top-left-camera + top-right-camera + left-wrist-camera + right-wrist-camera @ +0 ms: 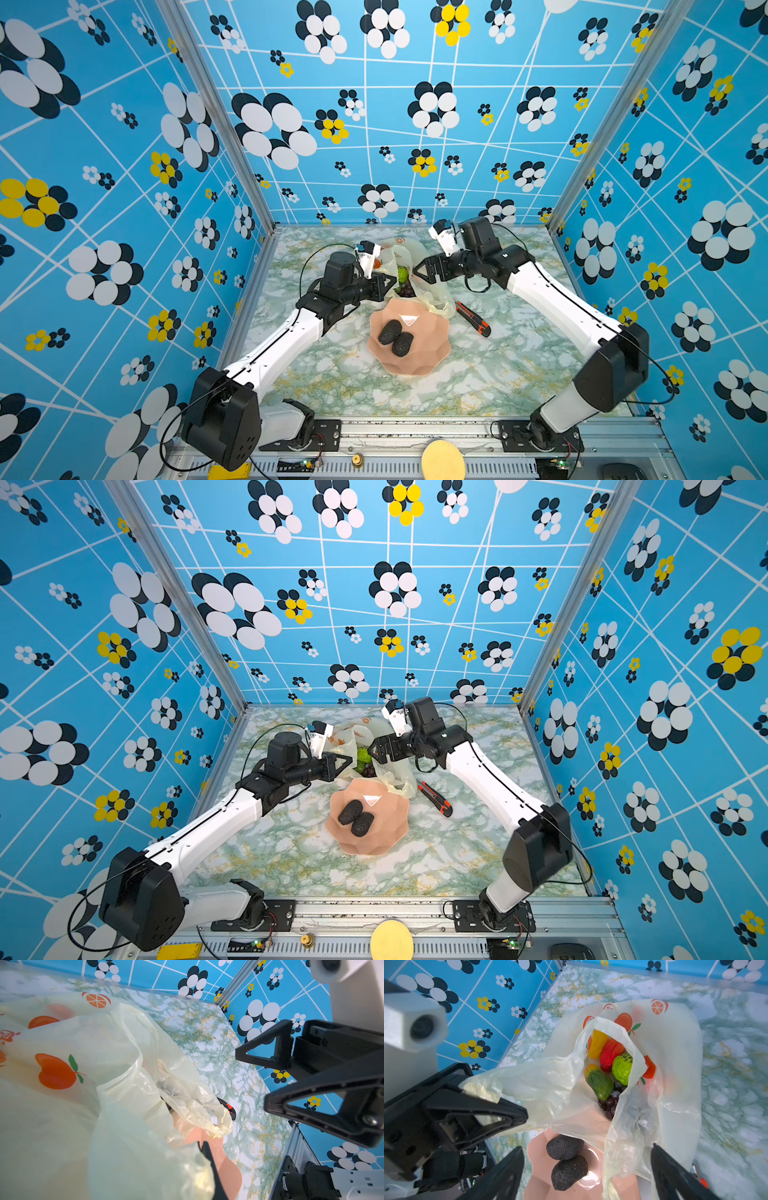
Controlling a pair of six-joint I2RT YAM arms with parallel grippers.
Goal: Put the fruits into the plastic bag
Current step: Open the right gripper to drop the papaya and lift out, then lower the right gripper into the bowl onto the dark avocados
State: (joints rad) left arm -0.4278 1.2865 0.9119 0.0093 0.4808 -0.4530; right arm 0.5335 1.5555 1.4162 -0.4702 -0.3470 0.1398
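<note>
- Nearest, the pink dish (434, 361) holds the two black ovals (397, 337), side by side and touching (the only fruits not in the bag).
- The red-and-black knife (473, 319) lies beside the dish; it is no fruit.
- Just behind, the plastic bag (675, 1059) droops over the dish's far rim. The other fruits (610, 1068) sit inside it.
- The left end effector (392, 281) is pinched tight on the bag's edge and lifts the mouth open.
- The right end effector (417, 270) is spread wide and holds nothing. It hangs over the bag's mouth.
- I think the step is fetching an oval. The right one must go down to the dish, close on one oval, then carry it to the mouth.
- The surface (498, 374) looks like green-white marble.
- Farthest, blue flowered walls (374, 124) stand around.
</note>
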